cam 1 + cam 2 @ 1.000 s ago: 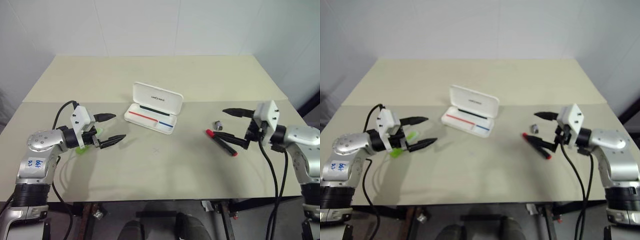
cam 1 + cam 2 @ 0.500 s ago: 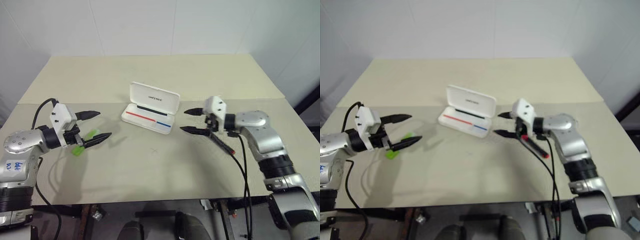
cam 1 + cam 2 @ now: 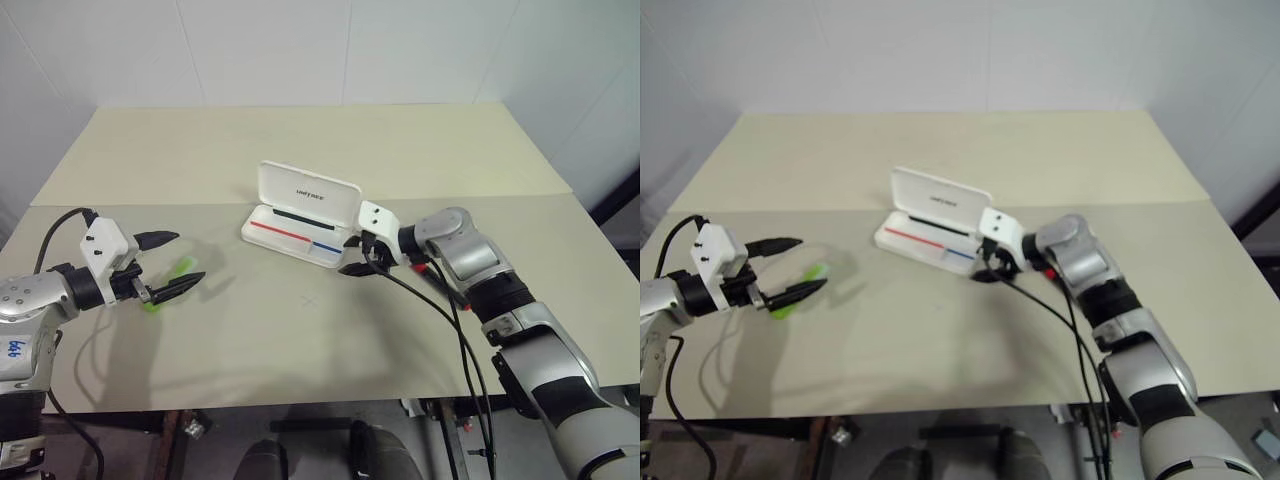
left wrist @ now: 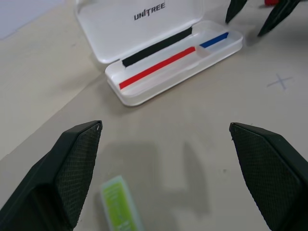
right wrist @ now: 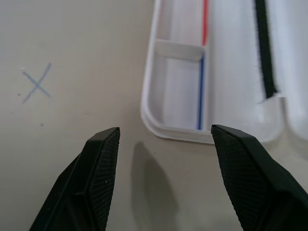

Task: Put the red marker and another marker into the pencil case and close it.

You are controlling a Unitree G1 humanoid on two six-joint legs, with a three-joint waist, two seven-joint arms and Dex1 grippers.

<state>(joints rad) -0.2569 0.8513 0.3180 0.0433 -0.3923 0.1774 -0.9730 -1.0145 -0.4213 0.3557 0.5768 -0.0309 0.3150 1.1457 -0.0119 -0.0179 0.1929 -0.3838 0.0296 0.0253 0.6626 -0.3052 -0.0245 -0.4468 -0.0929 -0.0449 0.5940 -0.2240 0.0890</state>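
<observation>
Our right tool (image 3: pixel 350 256) hung spread and empty beside the open pencil case (image 3: pixel 290 237), the red marker (image 3: pixel 420 267) just behind it. Our left tool (image 3: pixel 190 257), also spread, needed to settle squarely over the green marker (image 3: pixel 157 299) beneath before pinching.

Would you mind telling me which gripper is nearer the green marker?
Left. The left gripper is open right over the green marker; the right gripper is at the pencil case.
</observation>
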